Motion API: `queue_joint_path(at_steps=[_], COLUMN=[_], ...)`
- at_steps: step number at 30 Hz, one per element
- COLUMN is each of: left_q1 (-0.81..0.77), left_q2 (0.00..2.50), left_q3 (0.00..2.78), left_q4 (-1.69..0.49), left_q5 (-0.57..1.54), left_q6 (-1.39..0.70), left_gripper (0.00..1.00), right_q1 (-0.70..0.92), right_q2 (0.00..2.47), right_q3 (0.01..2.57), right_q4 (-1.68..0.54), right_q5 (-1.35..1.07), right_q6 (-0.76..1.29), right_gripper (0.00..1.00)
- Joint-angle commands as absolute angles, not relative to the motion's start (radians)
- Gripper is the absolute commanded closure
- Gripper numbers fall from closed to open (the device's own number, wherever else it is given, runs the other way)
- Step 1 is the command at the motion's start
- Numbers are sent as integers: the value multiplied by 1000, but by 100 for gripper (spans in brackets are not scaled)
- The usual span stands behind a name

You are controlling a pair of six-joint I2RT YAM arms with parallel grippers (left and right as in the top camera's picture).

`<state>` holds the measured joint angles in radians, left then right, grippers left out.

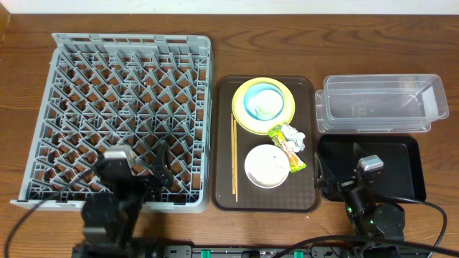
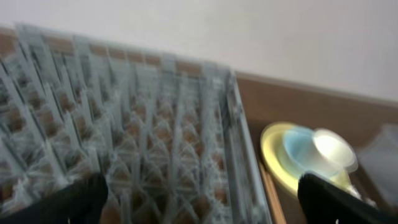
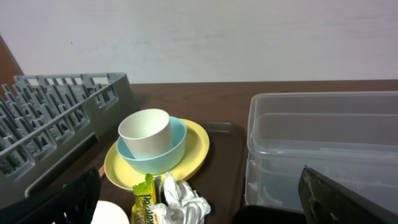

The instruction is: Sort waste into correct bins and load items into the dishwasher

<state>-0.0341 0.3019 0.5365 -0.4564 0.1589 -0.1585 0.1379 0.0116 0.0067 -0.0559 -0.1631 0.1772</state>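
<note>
Wrapper (image 3: 144,202) and paper scrap (image 3: 184,203) share brown tray (image 3: 225,163) with cup (image 3: 145,134) inside blue bowl (image 3: 178,147).

The grey pegged dish rack (image 1: 122,118) lies flat on the bench, under and ahead of the left fingers (image 2: 68,202); the yellow plate (image 1: 245,120) carries the light blue bowl (image 1: 251,100) with the white cup (image 1: 267,102) upright inside, ahead-left of the right fingers (image 3: 348,199); the snack wrapper (image 1: 287,148) and crumpled white paper (image 1: 292,134) lie touching, nearer those fingers; the white bowl (image 1: 267,166) and chopsticks (image 1: 234,158) lie further left; the clear tub (image 1: 380,104) stands ahead-right; the black tray (image 1: 401,161) lies beneath them.
</note>
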Motion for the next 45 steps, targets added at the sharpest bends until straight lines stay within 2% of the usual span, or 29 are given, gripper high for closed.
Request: queue_joint_path(at_steps=[1, 8, 11, 20, 23, 24, 25, 27, 28, 29, 30, 33, 38, 42, 45], left_q1=[-31, -31, -31, -31, -32, -32, -31, -32, -36, -43, -50, -93, -197, -276, -334], left_q2=[491, 934, 1042, 1220, 1271, 1283, 1297, 1322, 1336, 1346, 1353, 1362, 1362, 1363, 1364], left_q3=[772, 1320, 1406, 1409, 1409, 1409, 1409, 1408, 1407, 1403, 1397, 1351, 1244, 1166, 1107], left_q4=[-585, -1123, -1153, -1178, -1202, -1206, -1211, -1219, -1226, -1232, -1235, -1226, -1098, -988, -904], left_q5=[256, 336, 336, 403, 456, 456, 455, 458, 459, 458, 459, 458, 377, 223, 193], left_q6=[-177, -178, -178, -197, -197, -197, -197, -197, -196, -196, -197, -197, -212, -305, -340], left_gripper=[1, 1, 1, 1, 24, 26, 2, 4, 24, 51, 66, 90, 92, 92, 92], right_q1=[125, 125, 125, 125, 125, 125, 125, 125, 125, 125, 125, 125, 125, 125, 125], right_q2=[7, 7, 7, 7, 7, 7, 7, 7, 7, 7, 7, 7, 7, 7, 7], right_q3=[6, 6, 6, 6, 6, 6, 6, 6, 6, 6, 6, 6, 6, 6, 6], right_q4=[-60, -60, -60, -60, -60, -60, -60, -60, -60, -60, -60, -60, -60, -60, -60], right_q5=[-165, -165, -165, -165, -165, -165, -165, -165, -165, -165, -165, -165, -165, -165, -165], right_q6=[171, 171, 171, 171, 171, 171, 171, 171, 171, 171, 171, 171, 171, 171, 171], right_gripper=[1, 1, 1, 1, 1, 1, 1, 1, 1, 1, 1, 1, 1, 1, 1])
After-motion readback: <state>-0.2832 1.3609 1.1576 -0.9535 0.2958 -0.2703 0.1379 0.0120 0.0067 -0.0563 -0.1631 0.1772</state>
